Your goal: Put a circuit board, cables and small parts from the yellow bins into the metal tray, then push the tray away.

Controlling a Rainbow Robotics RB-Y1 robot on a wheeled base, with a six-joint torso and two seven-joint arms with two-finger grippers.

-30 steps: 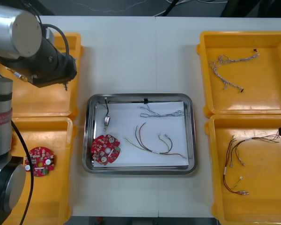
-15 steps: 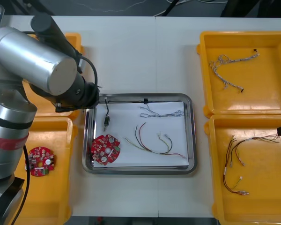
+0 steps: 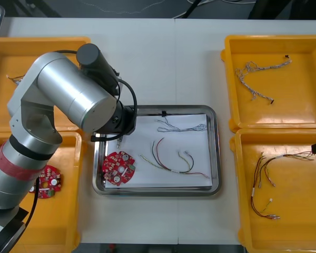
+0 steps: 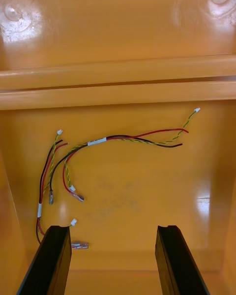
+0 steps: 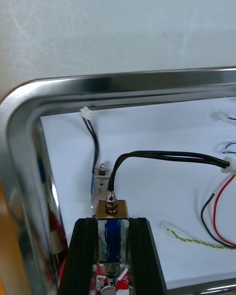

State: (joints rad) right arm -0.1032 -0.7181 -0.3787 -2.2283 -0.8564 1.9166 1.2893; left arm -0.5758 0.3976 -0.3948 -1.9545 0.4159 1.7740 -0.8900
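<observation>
Grip on: left gripper [image 5: 112, 225] pinches a small metal part [image 5: 112, 207] inside the tray [image 5: 128, 82], by its left rim near the far corner; right gripper [image 4: 113, 233] gapes empty, well right of it.

Bench in a lab or electronics workshop, as you'll see. Light table [image 3: 163, 58] laid out for sorting: yellow bins [image 3: 303, 100] at both sides, metal tray [image 3: 216, 153] between them. Stock in them is red circuit boards [image 3: 46, 181] and loose cables [image 3: 248, 68]. Large silver robot arm [image 3: 68, 100] reaches over the table. Dark floor [image 3: 68, 8] beyond the far edge, leads trailing across it.
</observation>
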